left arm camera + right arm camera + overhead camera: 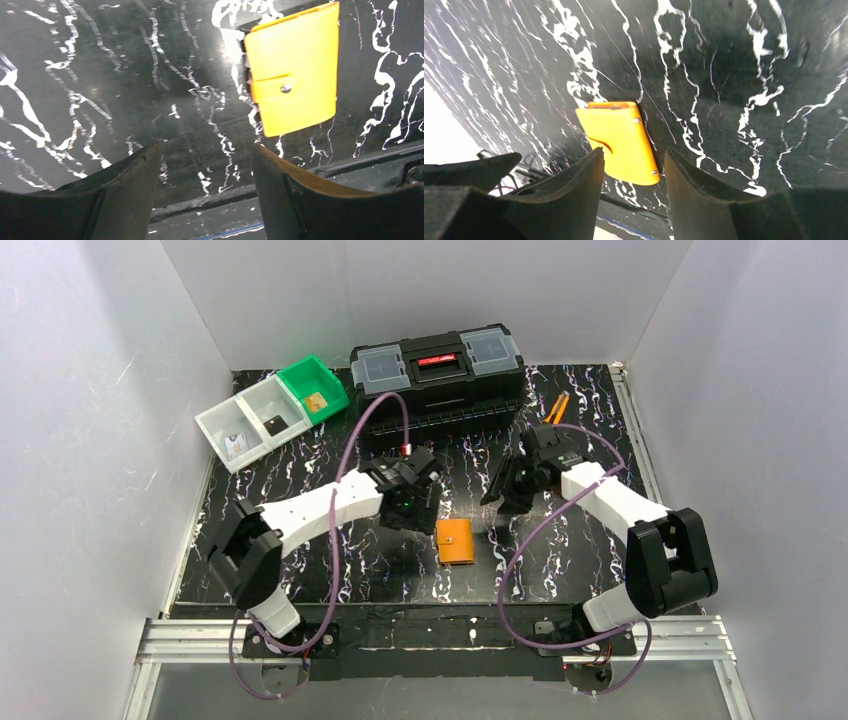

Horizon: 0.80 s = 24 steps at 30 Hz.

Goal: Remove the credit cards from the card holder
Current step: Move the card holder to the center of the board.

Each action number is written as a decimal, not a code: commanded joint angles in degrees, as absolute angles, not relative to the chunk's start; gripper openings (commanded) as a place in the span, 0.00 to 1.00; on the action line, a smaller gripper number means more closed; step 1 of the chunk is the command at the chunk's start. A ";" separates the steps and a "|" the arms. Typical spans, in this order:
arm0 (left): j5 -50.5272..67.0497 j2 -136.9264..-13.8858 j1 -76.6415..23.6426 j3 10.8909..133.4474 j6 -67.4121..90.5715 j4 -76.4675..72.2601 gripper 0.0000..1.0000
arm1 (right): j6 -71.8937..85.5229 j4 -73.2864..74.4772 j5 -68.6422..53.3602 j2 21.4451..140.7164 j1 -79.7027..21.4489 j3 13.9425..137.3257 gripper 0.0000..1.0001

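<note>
- Here, the card holder (456,541) is seen lying flat on the black marbled table (560,560), folded shut, with its snap tab fastened.
- It is placed toward the near middle of the table, between the two arms, and is touched by neither.
- The left gripper (405,502) is held just beside the holder's far left corner. Its jaws are spread apart and nothing is caught between them.
- The right gripper (503,502) is held near the holder's far right side. Its jaws are likewise parted and nothing is grasped.
- A black toolbox (437,365) is set along the far edge, with orange-handled pliers (556,407) to its right.
- A white bin (250,425) and a green bin (315,390) are set at the far left. Small flat pieces are seen inside, too small to be identified.
</note>
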<state>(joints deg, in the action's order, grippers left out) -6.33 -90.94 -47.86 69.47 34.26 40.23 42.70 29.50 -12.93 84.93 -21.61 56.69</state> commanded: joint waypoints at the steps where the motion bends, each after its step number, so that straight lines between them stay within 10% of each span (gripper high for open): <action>1: -12.21 -96.54 -52.82 73.82 39.45 40.03 0.61 | 43.88 25.63 -18.67 83.15 -22.50 48.24 0.55; 24: -18.33 -109.43 -60.03 84.86 40.88 42.21 0.45 | 48.12 17.28 -21.16 78.09 -22.73 34.63 0.50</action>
